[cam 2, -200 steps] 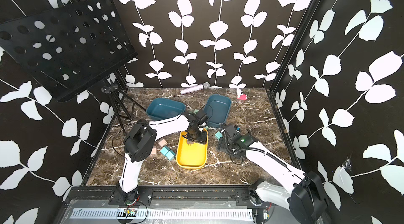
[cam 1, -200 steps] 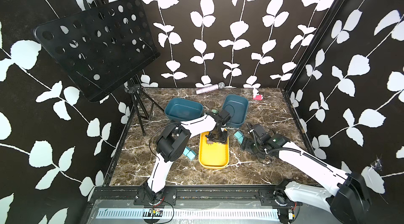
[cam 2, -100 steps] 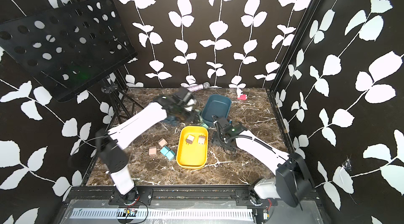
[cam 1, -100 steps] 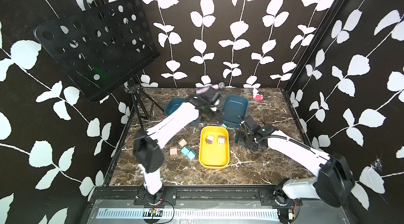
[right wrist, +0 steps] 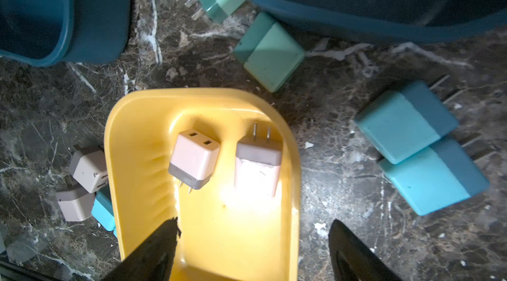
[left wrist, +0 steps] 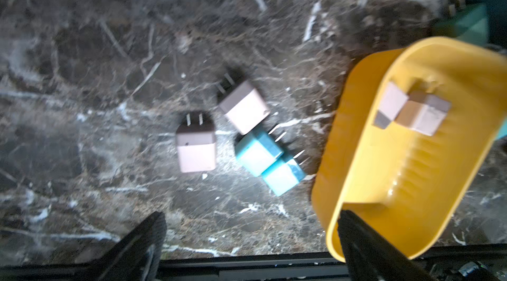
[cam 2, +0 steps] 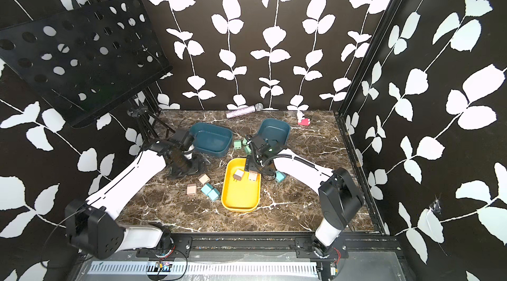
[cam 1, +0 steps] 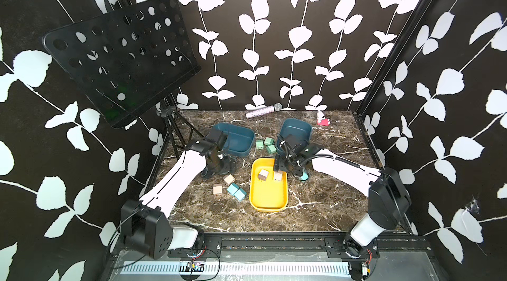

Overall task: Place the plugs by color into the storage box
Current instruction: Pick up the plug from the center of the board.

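Note:
The yellow storage box (cam 1: 269, 200) holds two beige plugs (cam 1: 263, 174) (right wrist: 259, 164). Left of it on the marble lie two more beige plugs (left wrist: 196, 145) (left wrist: 244, 106) and two light blue plugs (left wrist: 258, 150). Three mint green plugs (cam 1: 268, 145) sit between two dark teal boxes (cam 1: 247, 142) (cam 1: 307, 128), both with nothing in them. Two other blue plugs (right wrist: 403, 123) lie right of the yellow box. My left gripper (left wrist: 251, 213) hovers open and holds nothing, left of the yellow box (left wrist: 411, 183). My right gripper (right wrist: 253, 223) is open over the yellow box's right rim (right wrist: 295, 183).
A black perforated music stand (cam 1: 120, 60) on a tripod (cam 1: 175, 131) overhangs the back left. A glittery microphone (cam 1: 263, 111) and a pink-red toy (cam 1: 323, 121) lie along the back wall. Black frame rails edge the marble table (cam 1: 315, 211).
My left arm left the yellow box, swung back past the teal box and rose left of the yellow box, its jaws opening wide. Two beige plugs now lie in the box. The right gripper shifted toward the box's corner.

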Controlling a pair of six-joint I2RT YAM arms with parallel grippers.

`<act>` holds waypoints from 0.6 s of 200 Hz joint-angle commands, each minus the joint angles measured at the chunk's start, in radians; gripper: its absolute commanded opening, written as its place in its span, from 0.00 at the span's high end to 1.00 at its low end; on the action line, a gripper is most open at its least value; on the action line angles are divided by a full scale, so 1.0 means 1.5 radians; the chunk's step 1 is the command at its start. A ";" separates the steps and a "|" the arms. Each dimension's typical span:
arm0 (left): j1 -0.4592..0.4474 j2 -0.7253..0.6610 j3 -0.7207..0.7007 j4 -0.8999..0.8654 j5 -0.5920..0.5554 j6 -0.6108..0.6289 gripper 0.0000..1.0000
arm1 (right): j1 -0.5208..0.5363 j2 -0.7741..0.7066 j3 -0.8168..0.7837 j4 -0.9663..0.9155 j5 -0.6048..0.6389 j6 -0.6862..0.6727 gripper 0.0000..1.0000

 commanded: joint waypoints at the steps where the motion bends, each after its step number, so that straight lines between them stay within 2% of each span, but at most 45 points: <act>1: 0.032 -0.030 -0.050 -0.020 0.018 -0.004 0.01 | 0.021 0.012 0.009 -0.001 -0.001 0.000 0.16; 43: 0.084 -0.033 -0.133 0.030 0.039 -0.009 0.04 | 0.044 0.025 0.007 -0.005 -0.011 0.002 0.16; 82: 0.089 -0.017 -0.202 0.091 0.077 -0.020 0.08 | 0.048 0.022 0.006 -0.015 -0.010 -0.001 0.16; 120: 0.091 0.025 -0.217 0.118 0.057 0.007 0.11 | 0.051 0.020 -0.008 -0.011 -0.013 0.005 0.16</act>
